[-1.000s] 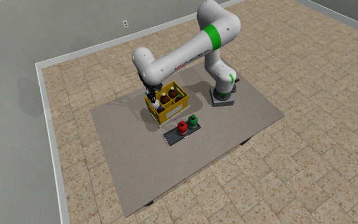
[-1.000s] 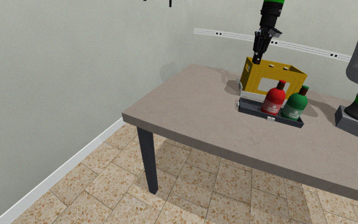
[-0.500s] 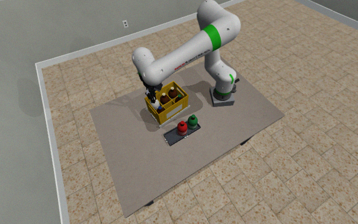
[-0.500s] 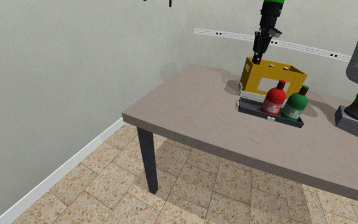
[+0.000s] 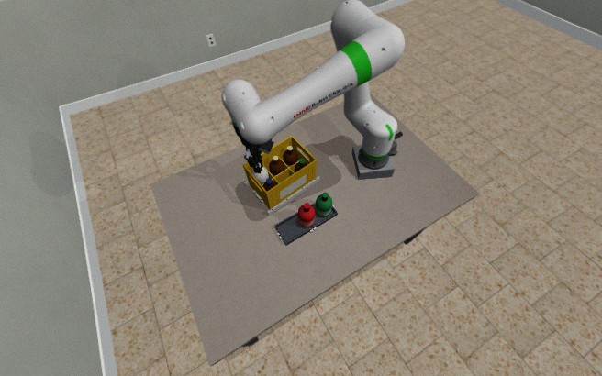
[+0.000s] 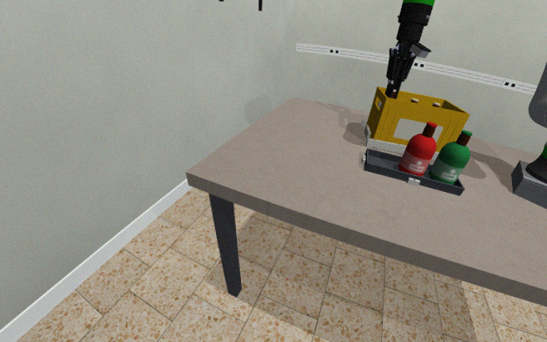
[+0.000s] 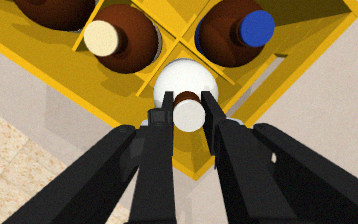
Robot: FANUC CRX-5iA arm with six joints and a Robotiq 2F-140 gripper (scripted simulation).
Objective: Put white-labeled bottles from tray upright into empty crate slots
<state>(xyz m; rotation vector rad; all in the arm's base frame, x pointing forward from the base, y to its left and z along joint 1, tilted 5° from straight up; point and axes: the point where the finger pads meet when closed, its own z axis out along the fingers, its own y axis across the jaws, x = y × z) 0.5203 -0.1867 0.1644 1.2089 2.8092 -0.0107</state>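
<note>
Wrist view shows us the gripper (image 5: pixel 258 169) (image 6: pixel 392 95) (image 7: pixel 187 104) with its jaws nearly closed, one finger on each side of the neck, gripping the white bottle (image 5: pixel 261 175) (image 7: pixel 185 77). We locate this bottle in a corner slot of the yellow crate (image 5: pixel 275 198) (image 6: pixel 383 121) (image 7: pixel 195 167), adjacent to the blue-capped bottle (image 5: pixel 270 185) (image 7: pixel 225 42). We cannot tell whether its base touches the crate floor. On the tray (image 5: pixel 286 233) (image 6: pixel 381 164), we observe the red bottle (image 5: pixel 306 215) (image 6: pixel 419 152) and green bottle (image 5: pixel 324 205) (image 6: pixel 452 160), both upright.

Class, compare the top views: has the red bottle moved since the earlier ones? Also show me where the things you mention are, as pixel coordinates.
No; the red bottle (image 5: pixel 306 215) (image 6: pixel 418 154) stands at the same spot on the dark tray (image 5: pixel 288 230) (image 6: pixel 383 161).
</note>
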